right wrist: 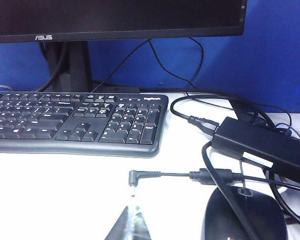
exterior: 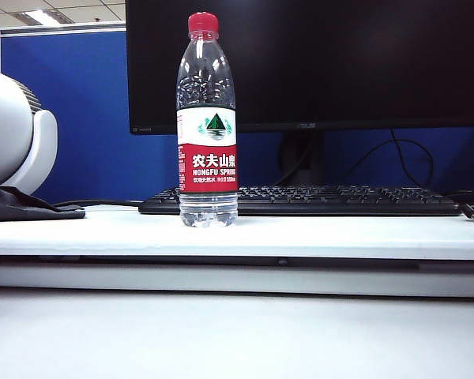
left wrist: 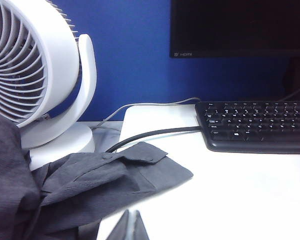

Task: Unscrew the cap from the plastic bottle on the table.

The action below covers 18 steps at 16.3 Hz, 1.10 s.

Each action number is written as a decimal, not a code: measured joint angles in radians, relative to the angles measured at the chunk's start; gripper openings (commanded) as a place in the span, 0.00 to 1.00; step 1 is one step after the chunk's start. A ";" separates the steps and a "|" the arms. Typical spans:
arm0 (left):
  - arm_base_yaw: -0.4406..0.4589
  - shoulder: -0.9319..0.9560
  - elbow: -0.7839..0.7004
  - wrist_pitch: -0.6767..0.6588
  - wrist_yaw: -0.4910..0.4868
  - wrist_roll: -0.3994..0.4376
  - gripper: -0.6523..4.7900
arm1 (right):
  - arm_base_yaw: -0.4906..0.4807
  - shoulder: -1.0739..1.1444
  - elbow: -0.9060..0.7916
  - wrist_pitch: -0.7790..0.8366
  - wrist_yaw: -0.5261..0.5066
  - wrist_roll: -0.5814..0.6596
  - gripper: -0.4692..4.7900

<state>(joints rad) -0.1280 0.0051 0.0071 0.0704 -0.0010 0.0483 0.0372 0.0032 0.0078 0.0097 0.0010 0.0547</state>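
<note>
Bottle [exterior: 207,126] is seen standing upright on the white table [exterior: 340,234], left of centre in the exterior view, just in front of a black keyboard [exterior: 316,201] and a dark monitor [exterior: 316,63]. Its red ribbed cap [exterior: 203,23] is still screwed on. The clear plastic body is ribbed near the shoulder and base, and a glossy red-and-white label is wrapped around the middle.

Neither arm is shown in the exterior view. The left gripper [left wrist: 129,227] is seen only as a dark pointed tip in the left wrist view, clenched on nothing, above a crumpled grey cloth [left wrist: 90,182] beside a white slatted fan [left wrist: 25,65]. The right gripper [right wrist: 130,225] is likewise clenched and empty, near a loose cable plug [right wrist: 135,177], a black power brick [right wrist: 260,147] and a mouse [right wrist: 245,215]. The bottle appears in neither wrist view, so both grippers are judged well apart from it.

Tipping is the likely risk: the bottle is tall, light and smooth, and could be knocked over by an approaching arm. If the body is not held firmly, the whole bottle may spin with the cap, and too hard a squeeze could dent the thin plastic. Cloth or cables could be snagged on the way.
</note>
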 measured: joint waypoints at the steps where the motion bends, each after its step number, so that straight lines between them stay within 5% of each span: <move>1: 0.000 0.000 0.000 0.000 0.000 0.000 0.11 | 0.000 0.000 0.000 0.000 -0.001 0.000 0.09; 6: 0.000 0.000 0.000 0.000 0.001 -0.002 0.11 | 0.000 0.000 0.000 0.000 -0.002 0.068 0.09; 9: 0.000 0.000 0.000 0.078 0.123 -0.256 0.11 | 0.000 0.000 0.000 0.056 -0.138 0.239 0.09; 12: -0.001 0.052 0.001 0.296 0.257 -0.514 0.11 | 0.000 0.000 0.000 0.318 -0.283 0.354 0.09; 18: -0.001 0.229 0.260 0.377 0.568 -0.535 0.11 | 0.000 0.000 0.167 0.394 -0.309 0.395 0.09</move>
<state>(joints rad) -0.1287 0.2344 0.2668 0.4473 0.5667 -0.4870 0.0376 0.0032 0.1745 0.4034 -0.3084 0.4500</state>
